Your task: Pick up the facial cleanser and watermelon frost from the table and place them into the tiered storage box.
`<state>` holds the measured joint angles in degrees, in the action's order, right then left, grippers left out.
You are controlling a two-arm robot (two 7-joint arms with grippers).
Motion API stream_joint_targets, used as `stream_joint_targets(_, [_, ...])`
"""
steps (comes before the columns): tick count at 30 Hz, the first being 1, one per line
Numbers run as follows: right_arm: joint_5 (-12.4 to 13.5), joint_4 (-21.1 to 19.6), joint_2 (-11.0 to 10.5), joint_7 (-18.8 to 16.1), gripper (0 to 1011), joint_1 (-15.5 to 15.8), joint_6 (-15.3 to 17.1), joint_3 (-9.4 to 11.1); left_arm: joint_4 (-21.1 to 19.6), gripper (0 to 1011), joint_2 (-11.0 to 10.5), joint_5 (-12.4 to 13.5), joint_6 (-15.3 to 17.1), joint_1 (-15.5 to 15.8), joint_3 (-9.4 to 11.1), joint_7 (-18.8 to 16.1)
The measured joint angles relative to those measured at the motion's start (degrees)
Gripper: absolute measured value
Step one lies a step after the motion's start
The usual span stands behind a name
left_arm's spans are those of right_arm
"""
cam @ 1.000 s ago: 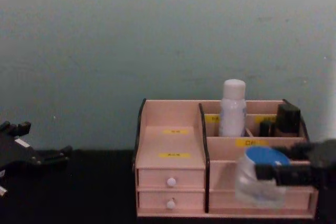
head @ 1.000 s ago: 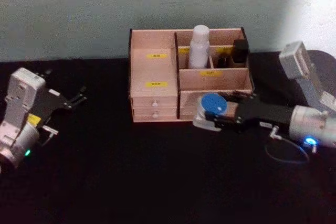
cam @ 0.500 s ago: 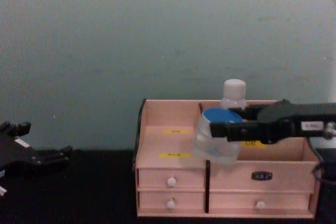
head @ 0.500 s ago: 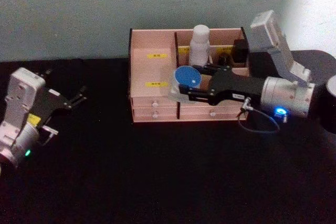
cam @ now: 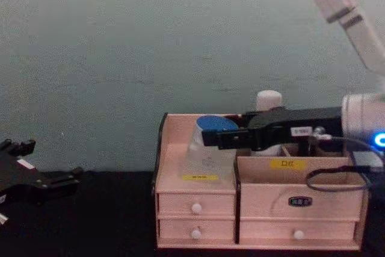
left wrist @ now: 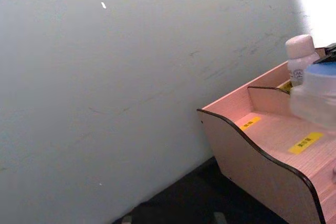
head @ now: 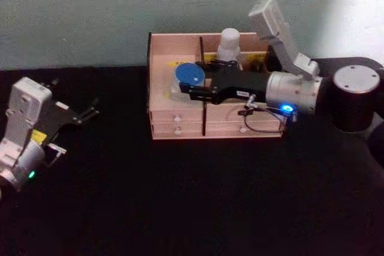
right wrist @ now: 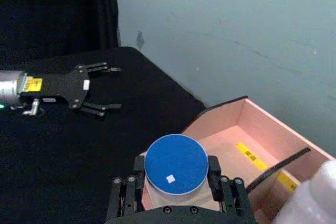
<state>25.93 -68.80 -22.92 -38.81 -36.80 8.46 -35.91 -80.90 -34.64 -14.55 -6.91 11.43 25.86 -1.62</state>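
Observation:
The watermelon frost [head: 188, 80], a squat clear jar with a round blue lid [right wrist: 176, 163], hangs over the left stepped compartment of the tiered storage box [head: 177, 114]. My right gripper [head: 191, 87] is shut on it, reaching in from the right across the box [cam: 195, 209]. In the chest view the jar [cam: 207, 147] sits just above the step with the yellow label. The facial cleanser [head: 229, 45], a tall white bottle, stands upright in a rear compartment, its cap [cam: 268, 99] showing behind the arm. My left gripper [head: 87, 113] hangs open above the table at far left, well away.
The box's small drawers with white knobs [cam: 196, 209] face me. A dark bottle [head: 273, 57] stands in the back right compartment. A cable [cam: 334, 179] loops from the right arm over the box front. The black table [head: 192, 196] spreads in front.
My right gripper carried the jar up from in front of the box's lower right and leftward, over to the left stepped compartment. The left arm stayed still.

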Motion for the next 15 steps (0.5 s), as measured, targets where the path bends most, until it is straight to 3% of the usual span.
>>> stream_joint_targets(15, [-2.3, 9.8, 5.3, 0.3, 706, -4.9, -1.1, -1.2, 0.0, 1001, 0.0, 0.0, 0.0, 0.0, 0.0, 0.0])
